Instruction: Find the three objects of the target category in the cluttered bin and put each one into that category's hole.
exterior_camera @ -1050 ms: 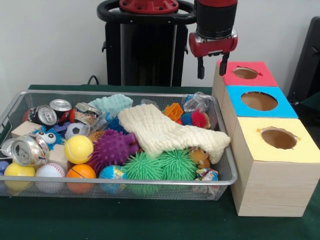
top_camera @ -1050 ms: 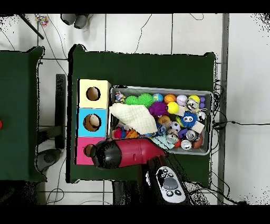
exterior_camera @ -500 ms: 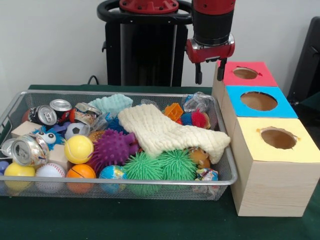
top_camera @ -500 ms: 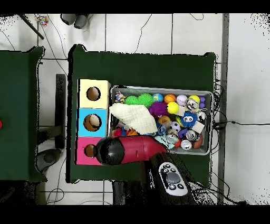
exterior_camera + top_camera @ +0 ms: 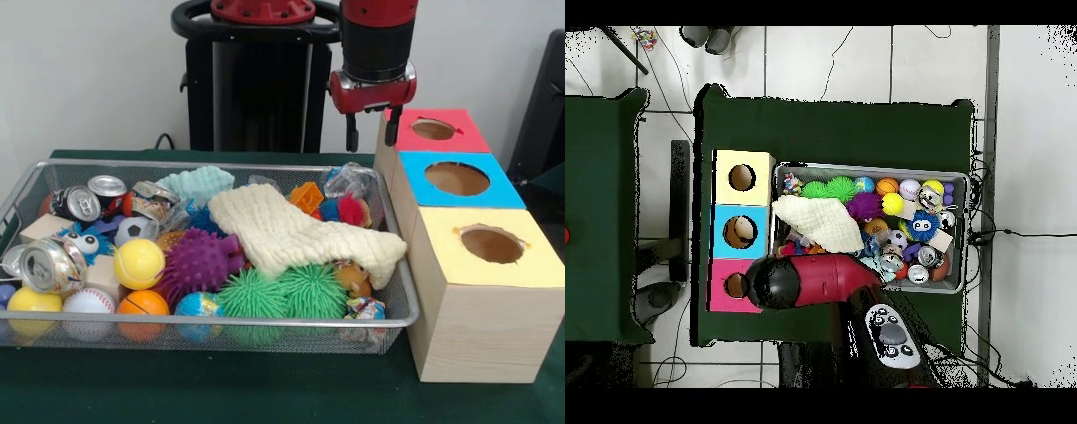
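My gripper (image 5: 371,128) hangs open and empty above the far right corner of the wire bin (image 5: 203,321), just left of the red-topped box (image 5: 433,131). Its two black fingers (image 5: 351,132) point down, apart. The blue-topped box (image 5: 457,178) and the yellow-topped box (image 5: 492,245) stand in line beside it, each with a round hole. The bin holds a cream knitted cloth (image 5: 291,234), a purple spiky ball (image 5: 201,261), two green spiky balls (image 5: 256,296), a yellow tennis ball (image 5: 139,262), a small basketball (image 5: 142,305) and crushed cans (image 5: 53,265). In the overhead view the red arm (image 5: 815,283) hides the gripper.
The cloth covers part of the bin's right half, and a brown toy (image 5: 353,278) peeks out under it. An orange block (image 5: 306,196) and a clear plastic bag (image 5: 349,181) lie below the gripper. The bin (image 5: 957,178) sits tight against the boxes (image 5: 743,178).
The gripper has barely moved, still beside the red box's edge and over the bin's corner. It stays open and empty. Nothing in the bin has moved.
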Tool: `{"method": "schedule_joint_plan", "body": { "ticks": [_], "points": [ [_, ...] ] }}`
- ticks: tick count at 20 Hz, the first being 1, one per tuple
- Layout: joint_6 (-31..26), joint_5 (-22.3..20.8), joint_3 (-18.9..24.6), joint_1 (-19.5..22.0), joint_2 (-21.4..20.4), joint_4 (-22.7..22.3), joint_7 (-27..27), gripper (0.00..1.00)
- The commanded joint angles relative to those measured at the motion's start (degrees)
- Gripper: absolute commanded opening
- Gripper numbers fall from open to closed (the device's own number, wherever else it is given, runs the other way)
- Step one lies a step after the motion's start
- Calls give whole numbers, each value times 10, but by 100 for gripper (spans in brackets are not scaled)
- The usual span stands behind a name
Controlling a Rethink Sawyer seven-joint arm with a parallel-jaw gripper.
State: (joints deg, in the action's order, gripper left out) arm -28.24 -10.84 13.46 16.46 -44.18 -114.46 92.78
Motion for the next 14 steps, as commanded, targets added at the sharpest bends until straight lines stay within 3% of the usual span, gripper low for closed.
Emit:
{"method": "schedule_joint_plan", "body": {
  "ticks": [1,14],
  "points": [
    [20,-4,33,4,39,66,36,100],
    [-4,2,44,15,58,99,18,100]
  ]
}}
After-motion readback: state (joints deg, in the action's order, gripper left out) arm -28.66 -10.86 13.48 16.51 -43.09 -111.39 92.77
